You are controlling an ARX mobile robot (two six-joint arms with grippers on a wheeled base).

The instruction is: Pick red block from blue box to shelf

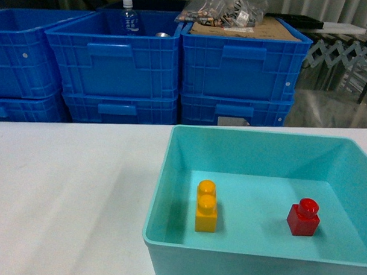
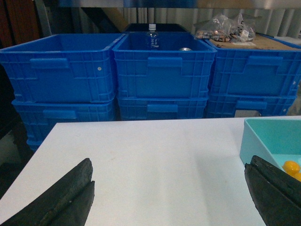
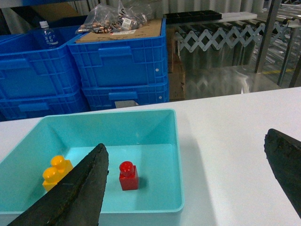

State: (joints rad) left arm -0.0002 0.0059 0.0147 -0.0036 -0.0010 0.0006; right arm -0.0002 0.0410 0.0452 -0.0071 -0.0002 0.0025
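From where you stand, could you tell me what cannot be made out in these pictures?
- Red block: its far side, all views.
- Yellow brick: left wrist view, mostly hidden by the left gripper's finger and the picture edge.
- Turquoise box: near wall cut off, head view.
- Bottle: label too small.
- Shelf: mostly cut off, left wrist view.

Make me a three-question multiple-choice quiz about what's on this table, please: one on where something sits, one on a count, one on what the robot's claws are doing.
1. Where is the red block?
A. inside the blue box
B. on the white table
C. in a dark blue crate

2. How many studs top the yellow brick?
A. one
B. two
C. four

3. The right gripper is:
A. shut on the red block
B. open, empty
C. holding the bottle

Key: 1 A, it stands on the tub's floor. 2 B, two round studs show. 3 B, its fingers are spread wide.
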